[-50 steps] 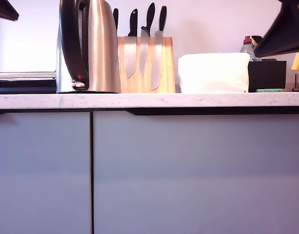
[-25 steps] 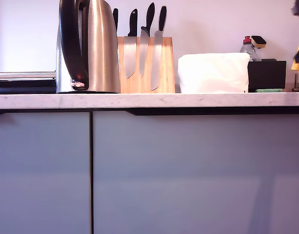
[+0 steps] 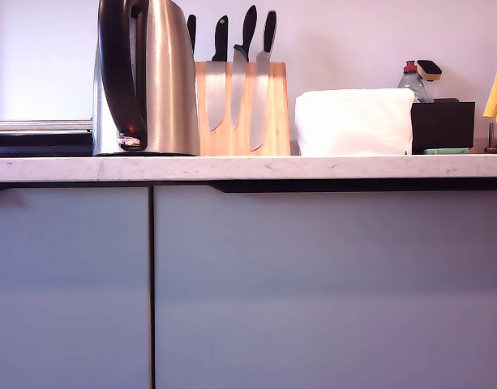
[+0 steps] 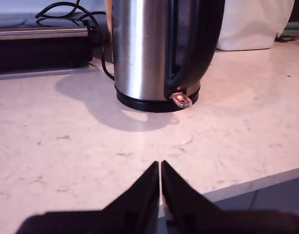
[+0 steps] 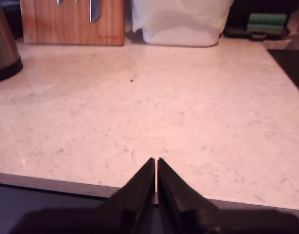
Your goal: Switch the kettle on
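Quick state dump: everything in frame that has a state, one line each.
kettle: upright on its base, on the counter
switch: glowing red, looks on
my first gripper: shut, empty, apart from the kettle
my second gripper: shut, empty, at the counter edge
knives: stowed on the wooden block, blades down
cupboard doors: shut

My first gripper (image 4: 160, 168) hangs over the worktop's (image 4: 66, 156) front edge, its jaws pressed together with only a thin slit between them and nothing held. Farther in on the surface stands the kettle (image 4: 139, 48), upright on its black base (image 4: 134, 103), well apart from my fingertips. The small switch (image 4: 181, 100) at the foot of the curved black handle (image 4: 200, 44) glows reddish. A black cord (image 4: 103, 58) trails behind the kettle towards the back edge.
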Robot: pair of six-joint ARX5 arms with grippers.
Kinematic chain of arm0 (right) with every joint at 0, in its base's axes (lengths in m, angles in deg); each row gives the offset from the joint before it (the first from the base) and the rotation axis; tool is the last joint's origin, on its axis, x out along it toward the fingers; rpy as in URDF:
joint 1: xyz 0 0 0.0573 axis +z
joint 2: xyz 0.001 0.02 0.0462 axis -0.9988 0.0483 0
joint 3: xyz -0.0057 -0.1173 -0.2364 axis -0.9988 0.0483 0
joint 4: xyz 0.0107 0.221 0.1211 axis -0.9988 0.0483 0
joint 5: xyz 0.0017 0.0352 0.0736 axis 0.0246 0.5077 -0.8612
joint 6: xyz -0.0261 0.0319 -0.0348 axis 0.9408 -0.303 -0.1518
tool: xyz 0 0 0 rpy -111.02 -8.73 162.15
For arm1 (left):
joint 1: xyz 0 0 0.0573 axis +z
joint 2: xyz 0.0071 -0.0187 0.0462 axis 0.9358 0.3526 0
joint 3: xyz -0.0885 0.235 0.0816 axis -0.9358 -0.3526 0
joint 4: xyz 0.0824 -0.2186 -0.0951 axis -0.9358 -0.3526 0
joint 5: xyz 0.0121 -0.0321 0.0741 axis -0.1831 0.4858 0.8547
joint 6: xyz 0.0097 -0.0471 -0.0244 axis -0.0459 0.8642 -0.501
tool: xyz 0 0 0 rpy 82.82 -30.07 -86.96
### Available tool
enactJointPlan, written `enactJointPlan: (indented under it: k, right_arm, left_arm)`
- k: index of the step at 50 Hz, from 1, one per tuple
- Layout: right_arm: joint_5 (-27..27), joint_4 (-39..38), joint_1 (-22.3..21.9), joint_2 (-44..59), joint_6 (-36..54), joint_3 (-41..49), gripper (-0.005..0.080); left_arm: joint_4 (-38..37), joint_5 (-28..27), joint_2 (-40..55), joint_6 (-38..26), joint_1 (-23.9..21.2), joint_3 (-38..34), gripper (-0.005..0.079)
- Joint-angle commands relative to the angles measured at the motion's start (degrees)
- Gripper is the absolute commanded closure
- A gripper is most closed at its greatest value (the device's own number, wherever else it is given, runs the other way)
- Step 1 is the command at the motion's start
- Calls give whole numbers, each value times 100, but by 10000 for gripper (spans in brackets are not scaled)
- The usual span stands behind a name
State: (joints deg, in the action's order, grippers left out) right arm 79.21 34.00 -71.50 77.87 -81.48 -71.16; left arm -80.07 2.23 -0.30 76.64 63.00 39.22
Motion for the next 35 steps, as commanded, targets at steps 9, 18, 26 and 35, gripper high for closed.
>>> enactJointPlan:
  k: [9, 18, 26, 35]
  right_arm:
    - [-210, 205, -37, -273, -44, -44, 764]
    - [-201, 730, -37, -271, -28, -44, 764]
    - [-201, 1351, -37, -271, -28, -44, 764]
    - [-201, 1705, -37, -271, -28, -44, 764]
  left_arm:
    - [15, -50, -131, 35, 2, -142, 761]
    - [-225, -50, -129, 33, 2, -142, 761]
    - [-514, -50, -129, 33, 2, -142, 761]
    - [-848, -50, -129, 31, 2, -142, 761]
